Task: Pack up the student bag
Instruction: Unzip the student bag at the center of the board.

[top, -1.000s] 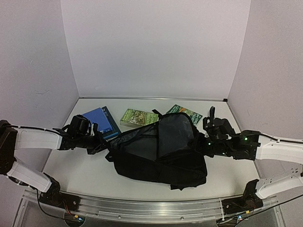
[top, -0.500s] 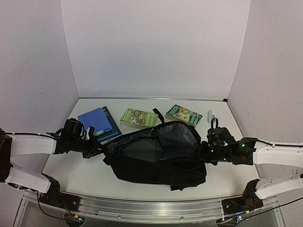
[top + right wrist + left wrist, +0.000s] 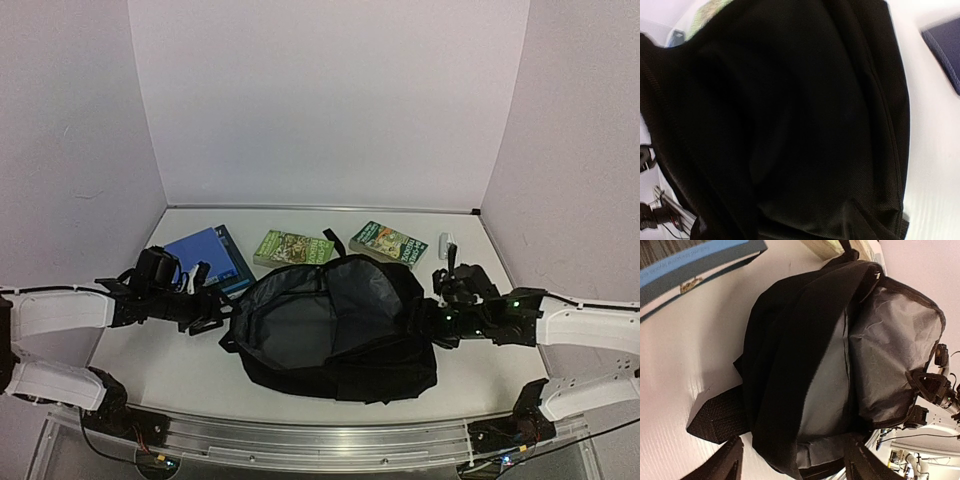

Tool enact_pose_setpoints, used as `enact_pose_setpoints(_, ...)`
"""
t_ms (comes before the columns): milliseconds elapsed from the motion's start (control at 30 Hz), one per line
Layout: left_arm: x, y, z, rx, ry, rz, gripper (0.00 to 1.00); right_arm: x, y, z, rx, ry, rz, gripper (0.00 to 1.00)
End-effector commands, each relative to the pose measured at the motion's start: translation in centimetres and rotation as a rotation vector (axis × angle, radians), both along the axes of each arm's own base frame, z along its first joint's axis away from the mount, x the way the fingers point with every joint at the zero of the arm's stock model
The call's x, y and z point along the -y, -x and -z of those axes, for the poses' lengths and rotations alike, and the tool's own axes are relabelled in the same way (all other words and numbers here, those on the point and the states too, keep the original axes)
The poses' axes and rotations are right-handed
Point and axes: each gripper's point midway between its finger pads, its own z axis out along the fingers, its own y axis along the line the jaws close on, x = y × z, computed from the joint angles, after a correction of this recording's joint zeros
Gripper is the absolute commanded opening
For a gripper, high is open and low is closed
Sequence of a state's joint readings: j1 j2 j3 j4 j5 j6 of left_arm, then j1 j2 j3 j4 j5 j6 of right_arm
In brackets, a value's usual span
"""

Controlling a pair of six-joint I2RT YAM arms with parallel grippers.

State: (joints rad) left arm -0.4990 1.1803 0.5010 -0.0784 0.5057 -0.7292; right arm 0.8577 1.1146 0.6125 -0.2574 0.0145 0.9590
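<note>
White table (image 3: 150,360) boxed in by pale walls carries the student bag (image 3: 335,335), which lies slumped between the two arms with its mouth gaping and its grey lining (image 3: 890,350) showing. On the left gripper (image 3: 792,461) the jaws are spread wide. The bag's black rim lies in the gap between them, and as far as the wrist view shows it is not pinched. A woven strap (image 3: 720,412) lies flat on the table just ahead of one jaw. The right gripper (image 3: 440,312) sits against the bag's opposite flank. Its wrist view is filled with black cloth, so whether those jaws are parted, closed or pinching anything cannot be told. Just beyond the left jaws lies a blue book (image 3: 210,258), and two green paperbacks (image 3: 292,248) rest past the bag's far edge. The bag looks light, limp and easily creased, likely to sag and fold shut wherever nothing holds it. The doubled, stitched rim by the zipper seems the best place to pinch, with one jaw inside on the lining and one outside, on both sides at once.
</note>
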Motion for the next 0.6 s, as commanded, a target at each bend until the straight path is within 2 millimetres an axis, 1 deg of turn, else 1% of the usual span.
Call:
enact_pose_setpoints(0,-0.8,-1.9,-6.0,0.146,-0.017,-0.057,0.84,-0.5,-1.4,-5.7,0.116,-0.042,-0.001,0.8)
enact_pose_setpoints(67,-1.7,-2.3,-6.8,0.142,-0.044,-0.087,0.9,-0.6,-1.7,-6.9,0.139,-0.041,-0.004,0.85)
enact_pose_setpoints(133,-2.2,-2.8,-7.5,0.136,-0.062,-0.108,0.92,-0.7,-2.2,-7.7,0.161,-0.033,-0.005,0.87)
enact_pose_setpoints(167,-2.5,-3.1,-7.5,0.122,-0.076,-0.119,0.92,-0.9,-2.5,-7.8,0.17,-0.02,-0.012,0.88)
enact_pose_setpoints(233,-2.4,-3.5,-7.7,0.107,-0.078,-0.129,0.93,-1.7,-2.9,-7.9,0.18,0.006,-0.048,0.89)
enact_pose_setpoints(267,-2.1,-3.7,-7.8,0.103,-0.063,-0.124,0.93,-2.3,-3.2,-7.9,0.183,0.019,-0.081,0.9)
enact_pose_setpoints(333,-1.0,-4.0,-8.6,0.112,-0.005,-0.093,0.93,-3.7,-3.5,-8.3,0.197,0.022,-0.136,0.91)
enact_pose_setpoints(433,0.7,-4.2,-9.1,0.12,0.085,-0.041,0.92,-5.7,-4.4,-10.2,0.263,0.008,-0.219,0.94)
enact_pose_setpoints(500,2.6,-3.7,-9.5,0.146,0.13,0.019,0.9,-6.2,-5.5,-10.3,0.287,0.047,-0.22,0.94)
enact_pose_setpoints(567,4.9,-2.9,-9.2,0.164,0.116,0.079,0.89,-6.3,-6.8,-10.0,0.302,0.096,-0.19,0.93)
